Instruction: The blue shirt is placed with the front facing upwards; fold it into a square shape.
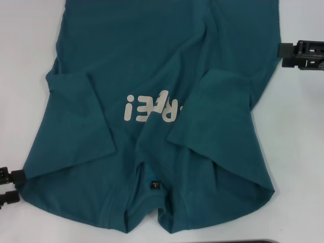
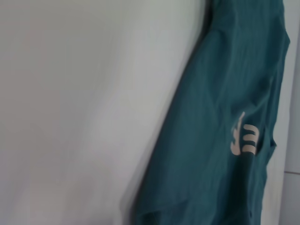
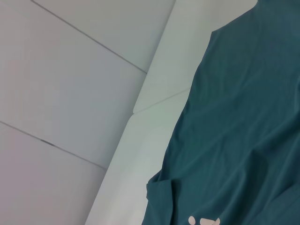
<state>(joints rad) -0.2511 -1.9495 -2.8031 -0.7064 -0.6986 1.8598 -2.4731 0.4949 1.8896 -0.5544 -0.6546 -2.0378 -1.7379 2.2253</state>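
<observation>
- The blue shirt (image 1: 167, 101) lies spread on the white table (image 1: 298, 152), front side up, with its collar toward the robot and its hem toward the far edge of the table.
- Both short sleeves are folded inward over the shirt body; the right sleeve (image 1: 212, 109) covers part of the cream lettering (image 1: 152, 107) on the chest.
- A small dark neck tag (image 1: 153, 185) sits inside the collar, on the robot's side of the lettering.
- The left end effector (image 1: 9, 186) is at the shirt's left shoulder edge, low at table level; its two dark fingertips are spread apart, one touching the fabric edge, and nothing is visibly gripped between them.
- The right end effector (image 1: 298, 54) is beside the shirt's right side seam, farther from the robot than the right sleeve, lying level and pointing toward the fabric; whether it is released or clenched cannot be determined.
- The left wrist view shows the shirt (image 2: 220, 131) and part of the lettering (image 2: 243, 138); the right wrist view shows the shirt (image 3: 234, 131) on the table (image 3: 140, 154).
</observation>
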